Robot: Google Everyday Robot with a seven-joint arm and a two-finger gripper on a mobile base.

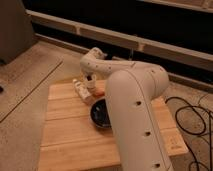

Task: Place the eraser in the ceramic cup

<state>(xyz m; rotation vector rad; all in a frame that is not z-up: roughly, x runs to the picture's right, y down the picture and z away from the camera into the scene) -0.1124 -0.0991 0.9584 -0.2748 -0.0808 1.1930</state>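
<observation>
My gripper (pixel 90 82) hangs from the white arm (pixel 130 110) over the far left part of the wooden table (pixel 65 135). It is right next to a long white bottle-like thing (pixel 78 86), just to that thing's right. The eraser is not visible; it may be hidden at the gripper. An orange-red thing (pixel 100 92) lies just right of the gripper. A round black bowl (pixel 99 114) sits in front of them, partly covered by the arm.
The arm's thick white body covers the right half of the table. Black cables (pixel 192 117) lie on the speckled floor to the right. A low dark wall with a light ledge (pixel 150 42) runs behind the table.
</observation>
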